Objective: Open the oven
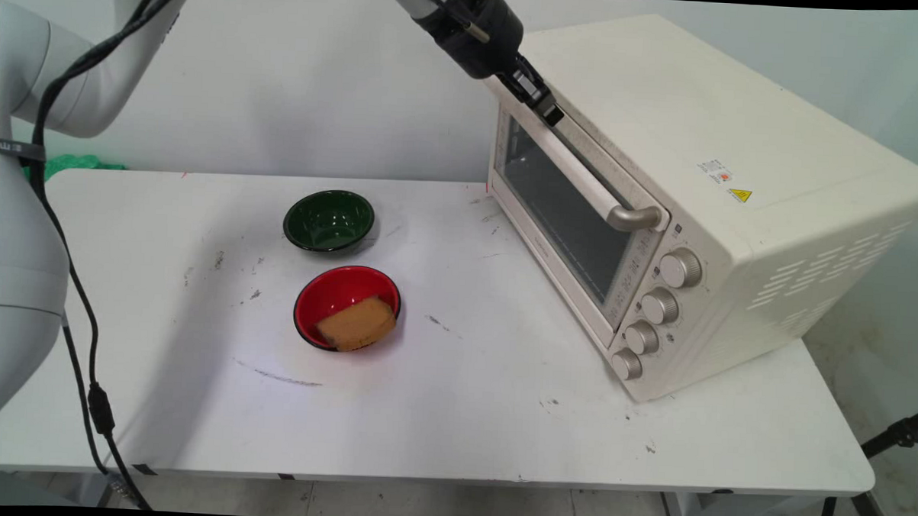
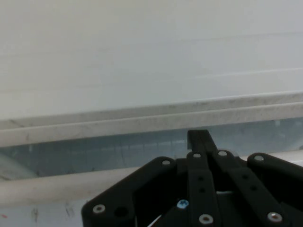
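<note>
A cream toaster oven (image 1: 707,137) stands at the table's right with its glass door (image 1: 564,208) closed. My gripper (image 1: 549,112) is shut, nothing between its fingers, and its tip rests at the door's top edge near the far end of the bar handle (image 1: 584,178). In the hand view the joined fingertips (image 2: 199,136) lie over the door glass (image 2: 94,152). The handle (image 2: 52,187) runs just below them and the oven's top (image 2: 142,56) lies beyond.
A green bowl (image 1: 328,220) sits left of the oven at mid-table. Nearer stands a red bowl (image 1: 313,295) with a tan, sponge-like block (image 1: 356,323) in it. Four knobs (image 1: 660,305) line the oven's front right. Black cables hang at the left.
</note>
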Robot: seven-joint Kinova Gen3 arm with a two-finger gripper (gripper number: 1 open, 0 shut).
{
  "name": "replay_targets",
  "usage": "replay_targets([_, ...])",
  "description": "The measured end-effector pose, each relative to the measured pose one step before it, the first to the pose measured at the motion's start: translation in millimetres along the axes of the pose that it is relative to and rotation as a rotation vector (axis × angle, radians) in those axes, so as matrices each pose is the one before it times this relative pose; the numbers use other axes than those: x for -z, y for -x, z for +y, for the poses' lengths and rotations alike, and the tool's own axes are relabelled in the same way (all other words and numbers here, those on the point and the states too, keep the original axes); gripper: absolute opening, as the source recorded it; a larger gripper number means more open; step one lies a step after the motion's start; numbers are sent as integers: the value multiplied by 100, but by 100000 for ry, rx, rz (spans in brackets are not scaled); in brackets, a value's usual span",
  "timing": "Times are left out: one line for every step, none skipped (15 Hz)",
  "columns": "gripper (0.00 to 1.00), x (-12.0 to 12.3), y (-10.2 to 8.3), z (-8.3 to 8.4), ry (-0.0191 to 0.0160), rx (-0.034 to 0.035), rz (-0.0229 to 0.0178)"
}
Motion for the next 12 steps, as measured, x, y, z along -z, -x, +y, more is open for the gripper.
replay_targets([0, -175, 15, -45, -204, -102, -131])
replay_targets([0, -173, 33, -38, -154, -141, -143])
replay_targets([0, -149, 50, -19, -109, -164, -144])
replay_targets([0, -93, 39, -21, -93, -76, -105])
replay_targets([0, -144, 62, 1, -77, -198, -174])
replay_targets([0, -93, 36, 0, -31, -131, -103])
replay_targets([0, -118, 88, -10, -56, -163, -194])
replay_targets([0, -104, 114, -1, -46, -218, -236])
replay_targets([0, -88, 113, 21, 24, -310, -263])
replay_targets([0, -2, 130, 23, 22, -301, -250])
replay_targets([0, 48, 214, 14, 3, -437, -424])
replay_targets([0, 110, 175, 6, -72, -367, -286])
